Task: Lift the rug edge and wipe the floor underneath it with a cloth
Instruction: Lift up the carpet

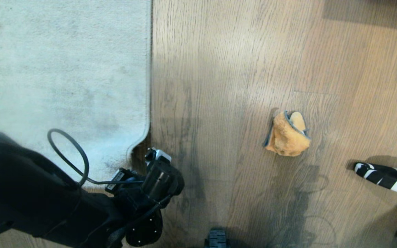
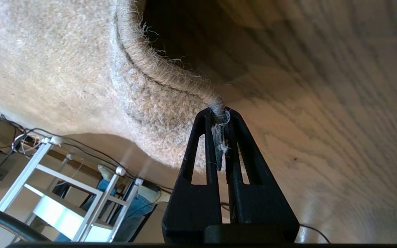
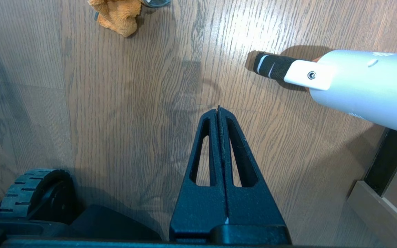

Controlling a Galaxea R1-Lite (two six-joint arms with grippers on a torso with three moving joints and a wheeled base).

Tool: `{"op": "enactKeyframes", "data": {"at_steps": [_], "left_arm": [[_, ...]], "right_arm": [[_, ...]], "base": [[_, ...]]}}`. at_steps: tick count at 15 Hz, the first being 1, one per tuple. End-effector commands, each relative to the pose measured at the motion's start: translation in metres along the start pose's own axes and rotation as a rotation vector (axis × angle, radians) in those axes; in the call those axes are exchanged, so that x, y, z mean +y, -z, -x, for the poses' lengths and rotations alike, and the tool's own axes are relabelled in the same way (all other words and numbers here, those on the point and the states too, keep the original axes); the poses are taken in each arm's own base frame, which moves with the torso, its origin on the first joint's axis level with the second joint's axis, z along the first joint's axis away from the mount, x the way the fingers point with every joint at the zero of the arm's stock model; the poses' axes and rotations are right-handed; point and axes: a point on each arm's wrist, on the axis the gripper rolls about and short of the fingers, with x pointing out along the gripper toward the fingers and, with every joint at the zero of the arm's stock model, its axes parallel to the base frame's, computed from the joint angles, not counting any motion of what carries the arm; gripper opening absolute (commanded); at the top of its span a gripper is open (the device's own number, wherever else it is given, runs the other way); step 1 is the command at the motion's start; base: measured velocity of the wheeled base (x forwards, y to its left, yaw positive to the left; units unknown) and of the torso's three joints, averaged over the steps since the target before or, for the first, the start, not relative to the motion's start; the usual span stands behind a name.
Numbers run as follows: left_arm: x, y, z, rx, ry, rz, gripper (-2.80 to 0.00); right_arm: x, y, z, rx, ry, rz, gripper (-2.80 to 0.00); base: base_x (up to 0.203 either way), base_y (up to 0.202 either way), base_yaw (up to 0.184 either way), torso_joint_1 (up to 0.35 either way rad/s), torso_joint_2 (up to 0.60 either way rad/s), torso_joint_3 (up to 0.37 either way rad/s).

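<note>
Black left gripper (image 2: 219,115), jaws clamped on the rug edge (image 2: 171,86) at its rounded corner, has floor (image 1: 219,86) showing beneath. Across those planks, well to the robot's right, lies the cloth (image 1: 287,135), nearer the pressed-shut, empty right gripper (image 3: 218,109).

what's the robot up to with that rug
The left hand is pinched shut on the rug edge at its rounded corner, which is raised off the floor. The cloth lies untouched out on the floor. The right hand hangs shut and empty above the floor.
</note>
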Motion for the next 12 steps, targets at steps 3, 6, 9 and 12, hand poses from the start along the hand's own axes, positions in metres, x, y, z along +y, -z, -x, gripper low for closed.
{"op": "enactKeyframes", "data": {"at_steps": [3,6,9,12], "left_arm": [[-0.0132,0.0037,0.0025,-0.009,0.007,-0.03,-2.8],[-0.014,0.0042,0.0022,-0.008,0.007,-0.023,-2.8],[-0.0186,0.0066,0.0005,-0.001,0.009,-0.011,-2.8],[-0.0199,0.0074,0.0014,-0.002,0.01,-0.014,-2.8]], "right_arm": [[0.0,-0.0001,0.0,-0.001,0.0,0.0,-2.8],[0.0,-0.0001,0.0,-0.001,0.0,0.0,-2.8],[0.0,-0.0001,0.0,-0.001,0.0,0.0,-2.8],[0.0,-0.0002,0.0,-0.002,0.0,0.0,-2.8]], "base": [[0.0,0.0,0.0,0.0,0.0,0.0],[0.0,0.0,0.0,0.0,0.0,0.0],[0.0,0.0,0.0,0.0,0.0,0.0],[0.0,0.0,0.0,0.0,0.0,0.0]]}}
